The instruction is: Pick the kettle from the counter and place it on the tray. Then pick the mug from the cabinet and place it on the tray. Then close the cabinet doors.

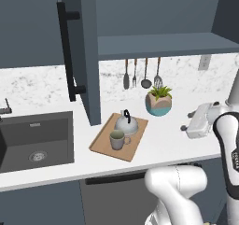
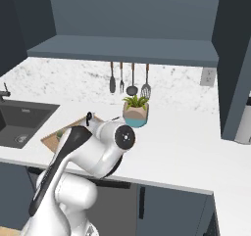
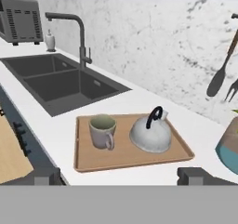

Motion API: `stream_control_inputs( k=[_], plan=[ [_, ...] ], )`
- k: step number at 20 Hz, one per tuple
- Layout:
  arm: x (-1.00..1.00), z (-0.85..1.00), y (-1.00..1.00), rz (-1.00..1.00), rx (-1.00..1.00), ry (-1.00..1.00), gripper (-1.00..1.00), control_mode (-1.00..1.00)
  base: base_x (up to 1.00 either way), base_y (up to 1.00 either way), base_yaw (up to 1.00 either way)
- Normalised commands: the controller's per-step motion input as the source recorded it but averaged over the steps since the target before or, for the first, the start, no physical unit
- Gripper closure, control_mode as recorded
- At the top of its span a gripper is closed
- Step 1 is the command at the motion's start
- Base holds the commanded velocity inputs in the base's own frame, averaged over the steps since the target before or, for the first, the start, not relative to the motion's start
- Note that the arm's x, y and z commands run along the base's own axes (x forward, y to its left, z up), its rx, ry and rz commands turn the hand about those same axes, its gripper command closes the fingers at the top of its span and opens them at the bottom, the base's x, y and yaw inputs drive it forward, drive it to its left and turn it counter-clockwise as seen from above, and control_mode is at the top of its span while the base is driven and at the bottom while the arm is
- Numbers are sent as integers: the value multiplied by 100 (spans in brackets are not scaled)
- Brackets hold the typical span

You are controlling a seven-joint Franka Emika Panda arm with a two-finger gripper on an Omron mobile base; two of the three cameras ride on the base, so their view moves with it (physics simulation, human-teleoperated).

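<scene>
Pincer wide open, empty

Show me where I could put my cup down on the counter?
Bare counter lies between the tray and the gripper, in front of the plant pot. Another strip runs between the sink and the tray. The tray is crowded: kettle and mug fill it.

The gripper sat at the right edge of the left base view, at mid-height, jaws spread wide and holding nothing. In the hand view, both dark fingers rose at the bottom, well apart. The white arm bent sharply at the lower frame.
</scene>
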Motion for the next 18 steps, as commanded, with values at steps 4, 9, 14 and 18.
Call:
stream_control_inputs(
  k=[4,9,14,18],
  plan=[
    [-30,0,-62,-1,0,0,-100,-100,0,0,0],
    [-23,0,-66,0,6,0,-100,-100,0,0,0],
    [-29,0,-59,0,10,0,-100,-100,0,0,0],
    [-31,0,-52,0,13,-1,-100,-100,0,0,0]
  ],
)
